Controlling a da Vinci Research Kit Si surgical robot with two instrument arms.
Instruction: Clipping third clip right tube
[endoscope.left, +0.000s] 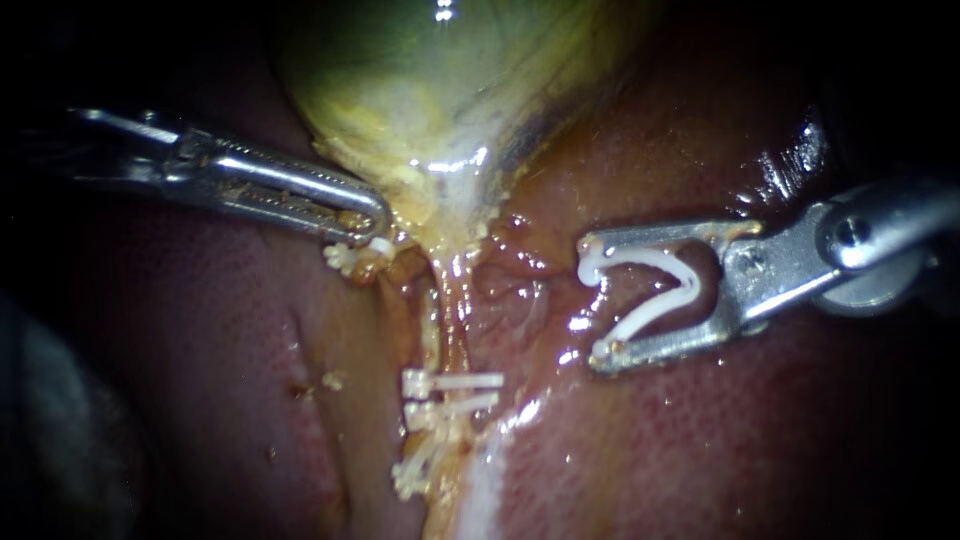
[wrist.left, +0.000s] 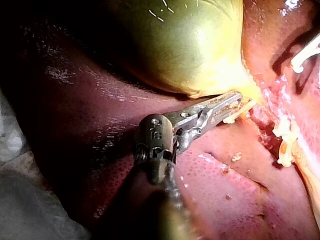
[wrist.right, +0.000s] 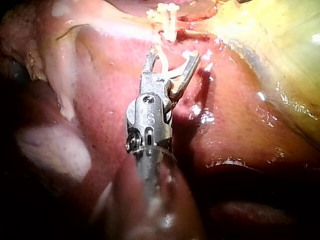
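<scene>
- At the right of the endoscope view, my right instrument (endoscope.left: 595, 300) stands well apart from the tube (endoscope.left: 447, 300), over the liver (endoscope.left: 720, 450). Its jaws stand wide, each touching one arm of the loaded clip (endoscope.left: 645, 256), which gapes open. A knock against the liver on the way across could, I judge, tip the clip out of the jaws.
- Across the tube, below the gallbladder (endoscope.left: 430, 90), two clips (endoscope.left: 455, 381) already sit close together, with a third a little lower. Landing the new one on top of them, or closing it with only part of the tube between its arms, would leave a poor closure. I cannot tell for sure which strand is the right tube, so taking the wrong one is a risk.
- My left instrument (endoscope.left: 370, 222) has its jaws closed on tissue at the gallbladder's neck, just beside another clip (endoscope.left: 345, 258). If that hold slips, the tube slackens and the target shifts. Too hard a pull could tear the tissue or dislodge that clip.
</scene>
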